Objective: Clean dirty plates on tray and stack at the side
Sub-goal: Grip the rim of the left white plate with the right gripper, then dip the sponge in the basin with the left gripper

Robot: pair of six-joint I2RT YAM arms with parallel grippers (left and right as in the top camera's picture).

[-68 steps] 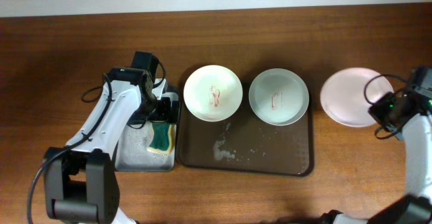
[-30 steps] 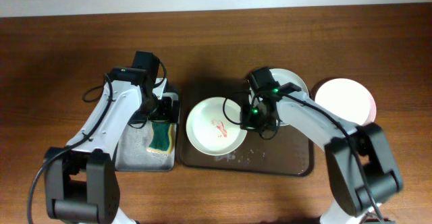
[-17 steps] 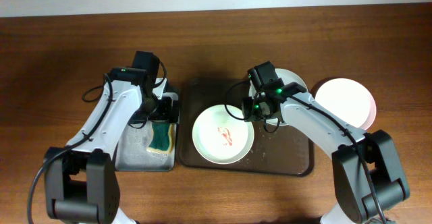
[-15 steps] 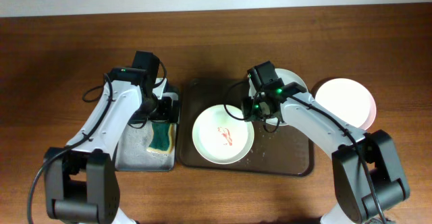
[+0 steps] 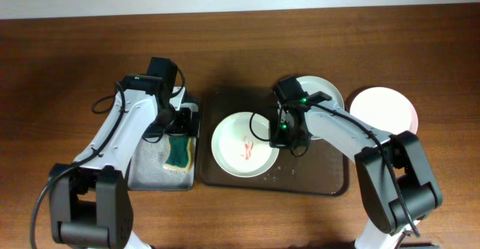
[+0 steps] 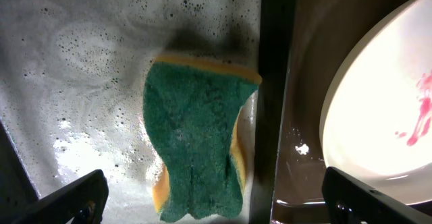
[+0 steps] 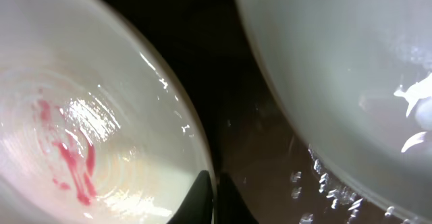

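Left end effector (image 6: 214,178) hangs wide open and holds nothing, fingers (image 6: 73,198) spread to either side of the sponge (image 6: 196,150) right under it. Sponge lies green side up with a yellow edge showing, on the foamy wet floor of the small tray (image 5: 146,172), close against that tray's right wall. Bare foamy floor opens to the left of this end effector.

Just right of it, past the wall, the brown tray (image 5: 315,178) begins. Smeared plate (image 5: 241,144) sits in the brown tray's left half, left rim near the tray's left rim, red marks in its centre.

Right end effector (image 7: 217,196) is at this plate's right rim, fingers nearly closed and pinching the rim between them. Cannot tell if the plate is lifted off the tray floor. Right of this end effector is a dark strip of wet tray floor, then the rim of the greenish plate (image 7: 351,82), apart from the smeared plate. Greenish plate is at the tray's far right corner, partly under the arm. Toward the robot from this end effector, droplet-speckled tray floor lies open.

Further right, off the tray, the pinkish plate (image 5: 386,110) lies alone on the wooden surface (image 5: 75,39), just beside the tray's right rim.
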